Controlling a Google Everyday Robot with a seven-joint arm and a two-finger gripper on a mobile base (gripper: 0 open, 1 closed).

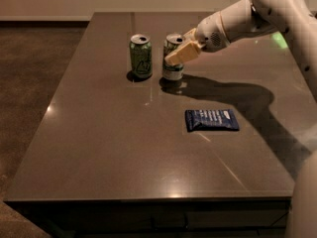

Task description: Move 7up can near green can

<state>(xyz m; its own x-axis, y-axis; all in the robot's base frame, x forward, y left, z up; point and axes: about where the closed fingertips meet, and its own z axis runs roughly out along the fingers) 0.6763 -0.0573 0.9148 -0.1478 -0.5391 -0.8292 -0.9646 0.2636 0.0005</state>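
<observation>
Toward the far end of the counter (124, 148) the green can (141, 57) stands upright. Just to its right, with a narrow gap between them, the 7up can (172, 72) is upright too. The gripper (174, 52) clasps the 7up can's upper part, and the arm (237, 21) reaches in from the right. A flat packet (212, 119) lies nearer the front and to the right, well apart from both cans.

Matt tan plastic gripper (174, 57) clasped on the 7up can (173, 71), pale shiny metal between the fingers. Just left of the fingers, glossy painted metal of the green can (140, 58). Beneath the fingers, smooth polished dark table (124, 133) with glints of light, and a faintly shiny blue packet (211, 119).
</observation>
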